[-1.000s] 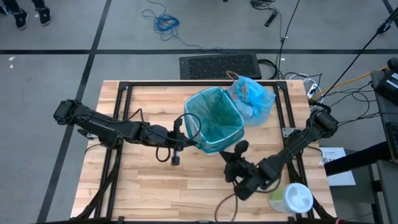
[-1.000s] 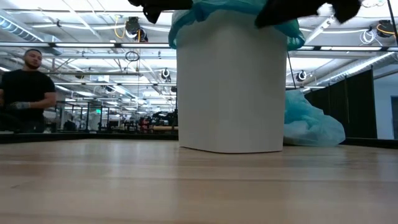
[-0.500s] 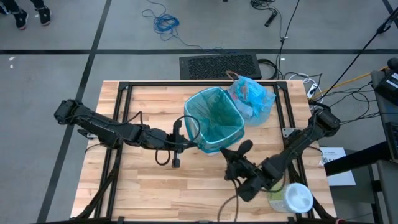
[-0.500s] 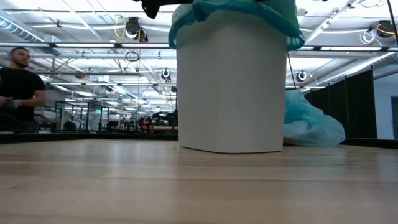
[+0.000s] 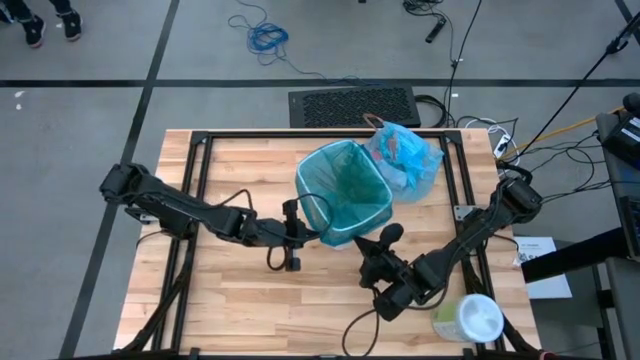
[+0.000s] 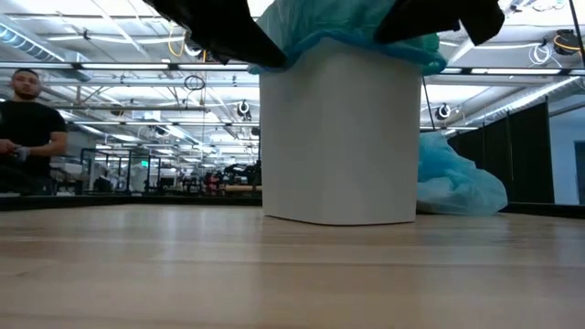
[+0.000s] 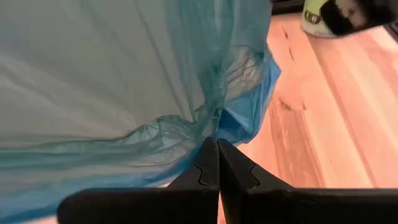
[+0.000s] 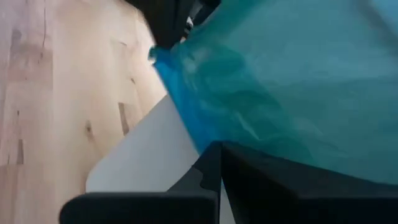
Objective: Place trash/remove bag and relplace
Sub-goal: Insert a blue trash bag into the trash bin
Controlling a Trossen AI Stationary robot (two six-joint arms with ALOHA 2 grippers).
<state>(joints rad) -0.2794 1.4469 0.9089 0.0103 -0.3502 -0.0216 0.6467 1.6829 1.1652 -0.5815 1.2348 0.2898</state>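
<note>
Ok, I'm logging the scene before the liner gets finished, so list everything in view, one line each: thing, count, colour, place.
bin: one, white, table centre-back
liner: one, teal-green, inside bin, folded over rim
bag: one, light blue, tied, filled, behind-right of bin
wipes tub: one, white-green, table's front right corner
table: one, light wood, black frame
mat: one, black, floor behind table
person: one, black shirt, far background
left tool: shut, pinching liner at bin's left rim
right tool: shut, at bin's front rim
</note>
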